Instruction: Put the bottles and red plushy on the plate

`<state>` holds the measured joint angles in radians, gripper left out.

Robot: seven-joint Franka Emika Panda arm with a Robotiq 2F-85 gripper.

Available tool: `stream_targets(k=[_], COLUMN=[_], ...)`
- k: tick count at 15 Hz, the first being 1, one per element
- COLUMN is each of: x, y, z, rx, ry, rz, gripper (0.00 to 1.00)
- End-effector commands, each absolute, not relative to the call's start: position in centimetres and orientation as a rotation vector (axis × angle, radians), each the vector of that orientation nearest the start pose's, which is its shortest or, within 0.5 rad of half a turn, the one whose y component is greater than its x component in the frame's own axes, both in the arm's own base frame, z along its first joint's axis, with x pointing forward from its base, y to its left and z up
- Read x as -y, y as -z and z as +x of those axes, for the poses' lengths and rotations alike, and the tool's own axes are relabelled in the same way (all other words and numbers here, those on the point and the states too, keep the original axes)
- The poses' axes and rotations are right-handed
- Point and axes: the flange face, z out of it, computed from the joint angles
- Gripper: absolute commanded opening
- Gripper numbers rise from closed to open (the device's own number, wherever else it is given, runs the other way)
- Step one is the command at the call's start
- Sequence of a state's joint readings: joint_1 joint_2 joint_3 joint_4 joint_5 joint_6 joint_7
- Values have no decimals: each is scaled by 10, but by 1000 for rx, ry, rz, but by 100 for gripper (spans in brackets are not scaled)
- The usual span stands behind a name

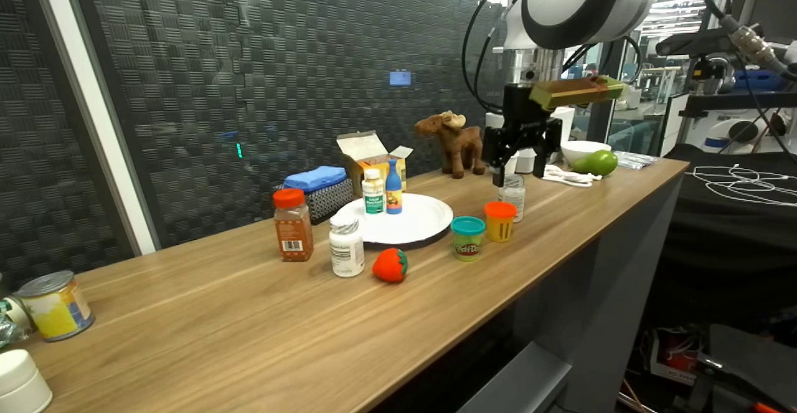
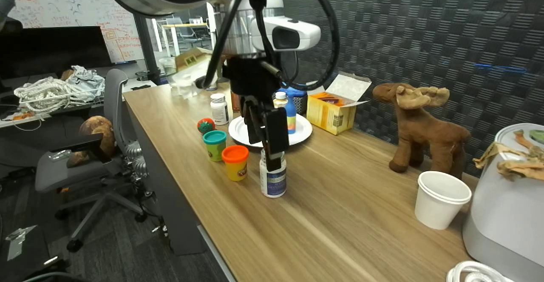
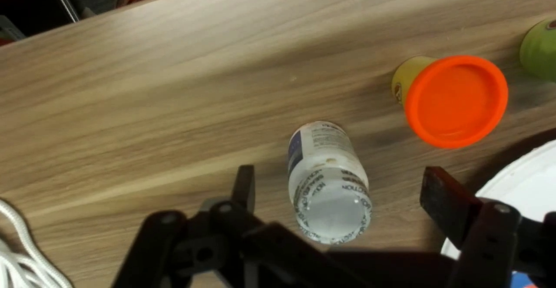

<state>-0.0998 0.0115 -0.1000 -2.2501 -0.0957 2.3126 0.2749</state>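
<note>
A white pill bottle (image 1: 512, 201) with a blue label (image 2: 274, 183) stands upright under my gripper (image 1: 523, 167). In the wrist view, my gripper (image 3: 342, 188) is open, with its fingers on either side of this bottle (image 3: 323, 153) and apart from it. The white plate (image 1: 423, 229) holds a white bottle (image 1: 373, 196) with a green label and a blue bottle (image 1: 393, 190). The red plushy (image 1: 390, 265), shaped like a strawberry, lies in front of the plate. Another white bottle (image 1: 347, 248) and a red-capped jar (image 1: 292, 229) stand beside the plate.
A Play-Doh tub with an orange lid (image 3: 458, 101) stands close to the bottle. A teal-lidded tub (image 1: 467, 238) is beside it. A brown moose toy (image 2: 425, 129), yellow box (image 2: 331, 112) and paper cups (image 2: 440, 201) stand towards the wall. White cord (image 3: 26, 249) lies nearby.
</note>
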Motion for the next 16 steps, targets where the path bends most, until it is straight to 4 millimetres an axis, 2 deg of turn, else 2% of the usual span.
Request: stream_targets(k=[1, 3, 8, 9, 12, 13, 16], x=[97, 91, 76, 72, 58, 48, 19], y=[-370, -369, -379, -385, -408, -423, -451], z=[535, 539, 538, 537, 541, 545, 562], rx=[-562, -532, -534, -548, -534, -509, -325], ry=[162, 154, 120, 123, 177, 217, 326], rz=[-3210, -3232, -3268, -3282, -3345, -3378, -3395], gripper=[81, 61, 23, 19, 19, 19, 19])
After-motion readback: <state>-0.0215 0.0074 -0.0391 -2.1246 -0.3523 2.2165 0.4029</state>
